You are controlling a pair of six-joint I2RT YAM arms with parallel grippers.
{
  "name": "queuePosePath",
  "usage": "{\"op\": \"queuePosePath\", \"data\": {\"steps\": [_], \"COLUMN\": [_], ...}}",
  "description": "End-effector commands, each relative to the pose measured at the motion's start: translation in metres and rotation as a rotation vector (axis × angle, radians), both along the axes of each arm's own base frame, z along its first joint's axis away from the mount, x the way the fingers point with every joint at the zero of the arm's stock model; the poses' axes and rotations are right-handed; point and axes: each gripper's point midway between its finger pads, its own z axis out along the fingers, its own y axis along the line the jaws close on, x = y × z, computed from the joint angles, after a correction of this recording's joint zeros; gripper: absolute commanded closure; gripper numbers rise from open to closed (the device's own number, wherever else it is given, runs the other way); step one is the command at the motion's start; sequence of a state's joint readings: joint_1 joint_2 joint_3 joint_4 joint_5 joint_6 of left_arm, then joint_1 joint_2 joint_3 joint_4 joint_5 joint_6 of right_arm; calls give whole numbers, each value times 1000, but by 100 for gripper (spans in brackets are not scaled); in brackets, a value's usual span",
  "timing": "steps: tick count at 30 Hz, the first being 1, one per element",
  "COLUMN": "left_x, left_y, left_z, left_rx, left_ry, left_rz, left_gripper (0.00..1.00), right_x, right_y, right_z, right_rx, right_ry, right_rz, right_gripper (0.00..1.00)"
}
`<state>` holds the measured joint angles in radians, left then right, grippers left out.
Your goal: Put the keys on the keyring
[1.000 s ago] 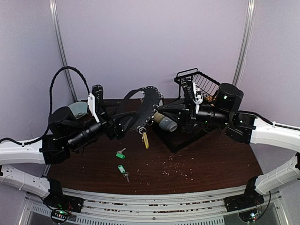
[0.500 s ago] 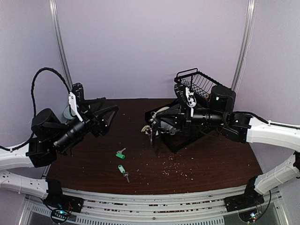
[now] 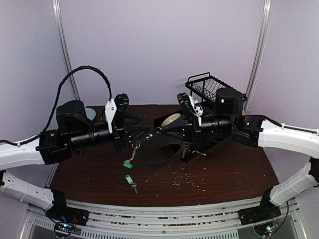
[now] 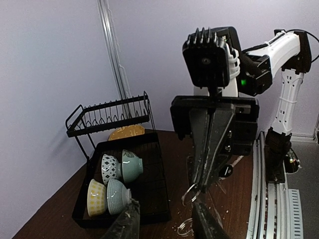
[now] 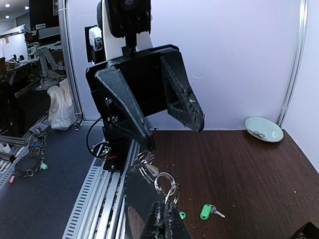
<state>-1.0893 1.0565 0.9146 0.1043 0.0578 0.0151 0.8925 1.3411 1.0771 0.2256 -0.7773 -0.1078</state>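
In the right wrist view my right gripper (image 5: 167,211) is shut on a short chain of small silver rings (image 5: 165,182), with a pale key (image 5: 152,170) among them. The keyring (image 3: 152,163) shows as a large dark loop hanging between the two grippers. My left gripper (image 3: 141,135) faces the right gripper (image 3: 162,131) with its jaws apart. Its lower finger (image 5: 130,121) ends just above the chain's far rings. Seen from the left wrist, one ring (image 4: 191,192) hangs at the right gripper's tip, beside my left fingers (image 4: 205,225). Two green-tagged keys (image 3: 128,163) (image 3: 130,179) lie on the table.
A black dish rack (image 4: 119,115) with several bowls (image 4: 122,167) in its tray stands at the back right of the brown table (image 3: 224,169). A pale green dish (image 5: 263,129) sits at the back left. Crumbs are scattered over the table's front.
My left arm has swung back in from the left to face the right gripper, and its jaws have narrowed. The right gripper has stayed shut on the rings.
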Motion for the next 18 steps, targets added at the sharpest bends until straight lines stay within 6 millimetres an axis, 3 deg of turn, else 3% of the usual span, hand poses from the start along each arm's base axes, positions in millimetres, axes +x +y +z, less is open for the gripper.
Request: {"op": "queuePosePath", "data": {"steps": [1, 8, 13, 18], "left_x": [-15, -25, -28, -21], "left_y": [7, -16, -30, -22], "left_z": [33, 4, -7, -12], "left_rx": [-22, 186, 310, 345], "left_ry": [-85, -47, -8, -20], "left_rz": [-61, -196, -289, -274], "left_gripper": [63, 54, 66, 72], "right_x": [-13, -24, -30, -35], "right_y": [1, 3, 6, 6], "right_z": [16, 12, 9, 8], "right_rx": [18, -7, -36, -38], "right_ry": [-42, -35, -36, -44], "right_rz": [67, 121, 139, 142], "right_gripper": [100, 100, 100, 100]}}
